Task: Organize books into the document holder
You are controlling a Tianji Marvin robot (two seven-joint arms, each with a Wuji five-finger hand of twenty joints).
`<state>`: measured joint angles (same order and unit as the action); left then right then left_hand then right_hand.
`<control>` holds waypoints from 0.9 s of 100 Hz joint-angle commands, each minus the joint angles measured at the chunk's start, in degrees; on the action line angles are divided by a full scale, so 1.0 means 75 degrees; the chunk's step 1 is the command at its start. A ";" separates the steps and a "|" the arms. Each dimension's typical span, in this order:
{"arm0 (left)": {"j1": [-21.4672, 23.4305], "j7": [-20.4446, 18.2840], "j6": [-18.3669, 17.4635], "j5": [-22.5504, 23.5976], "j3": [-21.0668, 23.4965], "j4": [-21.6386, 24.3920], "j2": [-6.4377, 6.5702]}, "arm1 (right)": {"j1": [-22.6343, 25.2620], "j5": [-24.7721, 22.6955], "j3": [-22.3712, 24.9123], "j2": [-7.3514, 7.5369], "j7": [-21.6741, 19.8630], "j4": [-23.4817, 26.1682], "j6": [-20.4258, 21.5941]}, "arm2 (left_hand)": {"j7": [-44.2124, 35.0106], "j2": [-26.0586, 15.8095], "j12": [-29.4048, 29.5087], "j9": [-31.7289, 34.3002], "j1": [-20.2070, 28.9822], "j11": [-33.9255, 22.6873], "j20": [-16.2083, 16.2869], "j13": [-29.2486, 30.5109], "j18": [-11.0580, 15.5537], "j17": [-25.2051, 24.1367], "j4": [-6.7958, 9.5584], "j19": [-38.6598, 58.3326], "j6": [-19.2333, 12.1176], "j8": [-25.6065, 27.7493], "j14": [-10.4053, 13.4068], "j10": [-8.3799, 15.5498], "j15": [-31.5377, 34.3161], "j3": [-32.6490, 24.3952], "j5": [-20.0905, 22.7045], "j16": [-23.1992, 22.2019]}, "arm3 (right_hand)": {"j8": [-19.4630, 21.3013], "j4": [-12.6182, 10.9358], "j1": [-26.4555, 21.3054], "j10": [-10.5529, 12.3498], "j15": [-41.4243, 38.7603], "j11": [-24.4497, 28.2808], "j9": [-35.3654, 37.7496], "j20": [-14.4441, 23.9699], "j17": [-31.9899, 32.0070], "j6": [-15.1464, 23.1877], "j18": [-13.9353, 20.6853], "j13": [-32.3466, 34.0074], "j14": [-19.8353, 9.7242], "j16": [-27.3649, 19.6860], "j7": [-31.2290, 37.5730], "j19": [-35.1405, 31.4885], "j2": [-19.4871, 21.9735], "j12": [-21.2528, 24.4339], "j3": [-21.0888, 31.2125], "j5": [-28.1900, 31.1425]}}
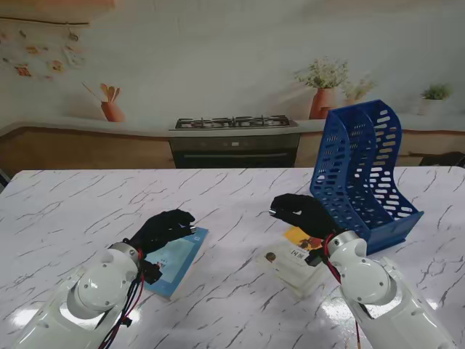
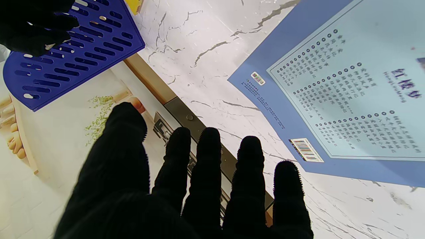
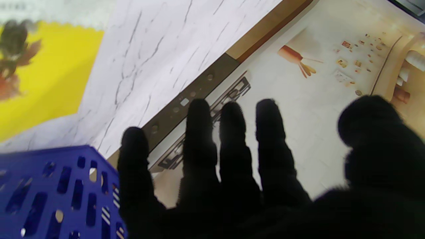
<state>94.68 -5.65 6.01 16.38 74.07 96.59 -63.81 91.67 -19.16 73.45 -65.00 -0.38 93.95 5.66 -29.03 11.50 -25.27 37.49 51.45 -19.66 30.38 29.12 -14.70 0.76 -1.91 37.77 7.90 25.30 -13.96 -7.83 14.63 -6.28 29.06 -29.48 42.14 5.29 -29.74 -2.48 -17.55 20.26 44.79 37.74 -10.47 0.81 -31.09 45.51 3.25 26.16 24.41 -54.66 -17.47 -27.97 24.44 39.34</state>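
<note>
A light blue book (image 1: 174,260) lies flat on the marble table at the near left, and its back cover with barcodes (image 2: 335,96) fills much of the left wrist view. My left hand (image 1: 161,228) hovers over its far edge, fingers (image 2: 207,172) spread, holding nothing. A white and yellow book (image 1: 294,256) lies near the middle right. My right hand (image 1: 299,213) hangs above it, fingers (image 3: 232,146) apart and empty. The blue document holder (image 1: 367,174) stands upright at the right, just beyond that hand, with its slots empty.
The marble table (image 1: 87,211) stretches wide to the left and far side. Its far edge meets a printed kitchen backdrop with a stove (image 1: 234,138). The holder's perforated wall (image 3: 56,192) sits close beside my right fingers.
</note>
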 commanded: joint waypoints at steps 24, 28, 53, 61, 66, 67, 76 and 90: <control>-0.0053 -0.0093 -0.0220 0.0046 -0.0027 -0.0021 -0.0007 | 0.0444 -0.0415 0.0581 0.0176 -0.0425 0.0344 -0.0244 | -0.0019 -0.0234 0.0043 -0.0048 -0.0111 0.0029 0.0085 0.0153 0.0089 -0.0042 0.0201 0.0439 -0.0147 -0.0022 0.0069 0.0176 0.0151 0.0100 0.0017 -0.0054 | -0.0300 -0.0463 -0.0210 -0.0238 0.0101 -0.0185 0.0537 -0.0257 -0.0385 -0.0341 0.0597 0.0500 0.0113 -0.0234 -0.0195 -0.0585 0.0220 0.0484 -0.0259 0.0305; -0.0074 -0.0119 -0.0228 0.0063 -0.0045 -0.0029 0.0000 | 0.0480 -0.0443 0.0635 0.0191 -0.0486 0.0351 -0.0289 | -0.0029 -0.0235 0.0040 -0.0041 -0.0113 0.0025 0.0076 0.0169 0.0080 -0.0042 0.0202 0.0448 -0.0151 -0.0018 0.0089 0.0178 0.0157 0.0098 0.0024 -0.0054 | -0.0378 -0.0474 -0.0280 -0.0317 0.0096 -0.0193 0.0640 -0.0458 -0.0491 -0.0409 0.0772 0.0590 0.0159 -0.0313 -0.0191 -0.0690 0.0246 0.0606 -0.0301 0.0393; -0.0184 -0.0167 -0.0255 0.0020 -0.0160 -0.0125 0.0004 | 0.0674 -0.0999 0.0818 0.0340 -0.1106 0.0537 -0.1159 | -0.0069 -0.0232 0.0027 0.0011 -0.0098 -0.0003 0.0043 0.0222 0.0056 -0.0024 0.0205 0.0508 -0.0148 -0.0004 0.0080 0.0170 0.0193 0.0081 0.0051 -0.0068 | -0.0751 -0.0624 -0.0960 -0.0675 -0.0030 -0.0185 0.1200 -0.1461 -0.1101 -0.0694 0.1332 0.1078 0.0499 -0.0683 0.0020 -0.1701 0.0450 0.1163 -0.0132 0.0979; -0.0215 -0.0182 -0.0278 0.0016 -0.0186 -0.0152 0.0006 | 0.0672 -0.1052 0.0808 0.0418 -0.1537 0.0606 -0.1560 | -0.0086 -0.0231 0.0023 0.0033 -0.0093 -0.0014 0.0038 0.0243 0.0051 -0.0019 0.0206 0.0521 -0.0150 0.0002 0.0105 0.0180 0.0208 0.0074 0.0068 -0.0075 | -0.0836 -0.0611 -0.0799 -0.0857 0.0060 -0.0279 0.1181 -0.1578 -0.1178 -0.0883 0.1319 0.1049 0.0621 -0.0821 -0.0011 -0.1807 0.0353 0.1335 0.0198 0.1004; -0.0227 -0.0185 -0.0289 0.0014 -0.0194 -0.0162 0.0007 | 0.0661 -0.1126 0.0797 0.0470 -0.1760 0.0614 -0.1678 | -0.0108 -0.0224 0.0019 0.0046 -0.0082 -0.0024 0.0033 0.0273 0.0051 -0.0018 0.0208 0.0532 -0.0151 0.0009 0.0104 0.0183 0.0226 0.0065 0.0083 -0.0084 | -0.0920 -0.0581 -0.0690 -0.0940 0.0168 -0.0377 0.1175 -0.1670 -0.1210 -0.0974 0.1364 0.1043 0.0653 -0.0979 -0.0106 -0.1861 0.0322 0.1528 0.0390 0.1023; -0.0228 -0.0184 -0.0291 0.0014 -0.0195 -0.0164 0.0006 | 0.0657 -0.1149 0.0789 0.0474 -0.1768 0.0604 -0.1692 | -0.0111 -0.0229 0.0018 0.0050 -0.0079 -0.0026 0.0031 0.0273 0.0052 -0.0019 0.0209 0.0533 -0.0153 0.0010 0.0100 0.0182 0.0227 0.0061 0.0084 -0.0084 | -0.0925 -0.0581 -0.0695 -0.0952 0.0170 -0.0383 0.1167 -0.1676 -0.1211 -0.0987 0.1368 0.1046 0.0664 -0.0987 -0.0113 -0.1864 0.0318 0.1540 0.0406 0.1020; -0.0233 -0.0170 -0.0297 0.0006 -0.0203 -0.0171 0.0002 | 0.0590 -0.1377 0.0693 0.0522 -0.1937 0.0502 -0.1788 | -0.0139 -0.0226 0.0009 0.0085 -0.0068 -0.0048 0.0029 0.0319 0.0036 0.0000 0.0211 0.0559 -0.0154 0.0019 0.0111 0.0177 0.0262 0.0046 0.0111 -0.0102 | -0.1116 -0.0552 -0.0915 -0.1103 0.0292 -0.0441 0.1148 -0.1844 -0.1171 -0.1156 0.1572 0.0996 0.0719 -0.1249 -0.0234 -0.1832 0.0364 0.1875 0.0674 0.1094; -0.0214 -0.0153 -0.0287 0.0003 -0.0208 -0.0156 -0.0002 | 0.0404 -0.1549 0.0502 0.0678 -0.2660 0.0373 -0.1981 | -0.0171 -0.0233 0.0002 0.0116 -0.0056 -0.0069 0.0023 0.0351 0.0037 0.0004 0.0213 0.0592 -0.0152 0.0025 0.0108 0.0180 0.0295 0.0022 0.0131 -0.0122 | -0.2258 -0.0422 -0.1361 -0.1259 0.0547 -0.0545 0.0861 -0.2291 -0.0791 -0.1362 0.2016 0.0700 0.0727 -0.1876 0.0287 -0.1343 0.0551 0.2273 0.1170 0.0765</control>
<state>92.78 -6.32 5.19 16.71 72.71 95.46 -63.59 95.15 -31.64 78.33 -60.26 -19.27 97.98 -8.62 -29.53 11.50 -25.26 37.51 51.44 -19.66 30.38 30.37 -14.81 0.81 -1.91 39.78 7.90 25.29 -13.96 -7.82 15.46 -6.28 29.53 -29.70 27.90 3.18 -38.43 -10.42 -14.50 16.80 52.32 22.14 -17.74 -7.56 -30.98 51.98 8.09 13.55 24.31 -65.72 -14.66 -11.76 31.05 45.56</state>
